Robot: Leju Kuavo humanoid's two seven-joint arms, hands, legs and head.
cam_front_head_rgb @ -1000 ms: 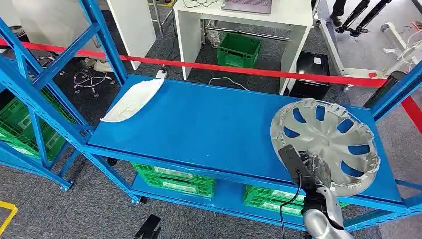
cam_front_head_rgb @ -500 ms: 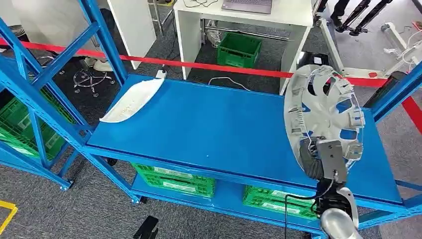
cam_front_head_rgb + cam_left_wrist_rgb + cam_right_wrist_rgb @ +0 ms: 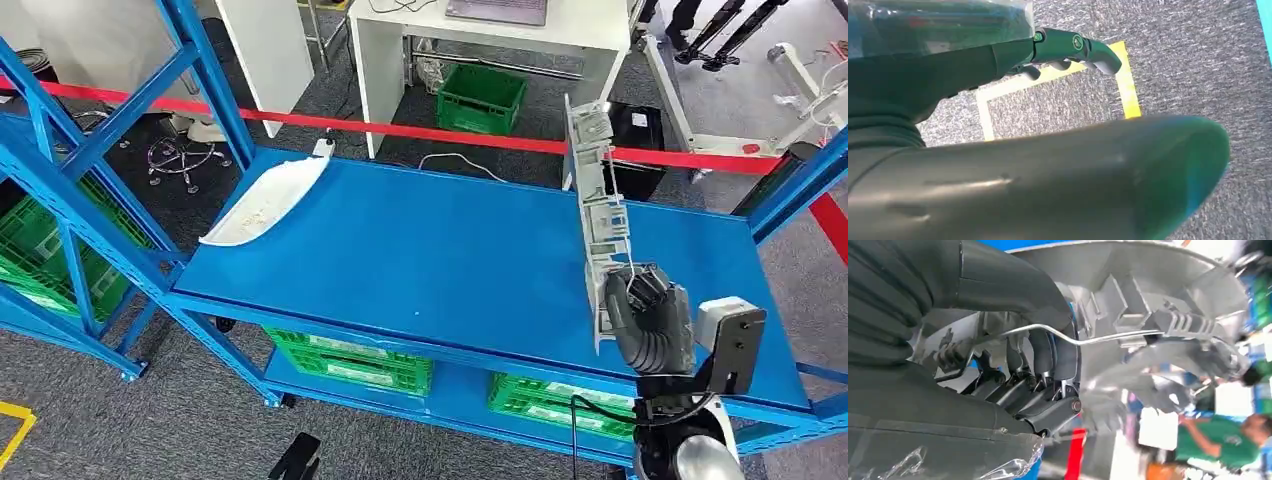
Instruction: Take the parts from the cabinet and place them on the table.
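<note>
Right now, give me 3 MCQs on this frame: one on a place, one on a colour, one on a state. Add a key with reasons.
1. Where does the white curved panel lie?
A. At the far left end of the blue shelf
B. In a green crate
C. On the white desk

2. What colour is the tape stretched behind the shelf?
A. Yellow
B. Red
C. Green

3. How is the silver hubcap held?
A. Lying flat on the shelf
B. Leaning against a post, untouched
C. On edge, gripped by the right hand

Key:
1 A: the panel rests on the shelf's far left corner.
2 B: a red strip runs across behind the shelf.
3 C: the head view sees the hubcap edge-on above the shelf, and the right wrist view shows fingers hooked through it.
</note>
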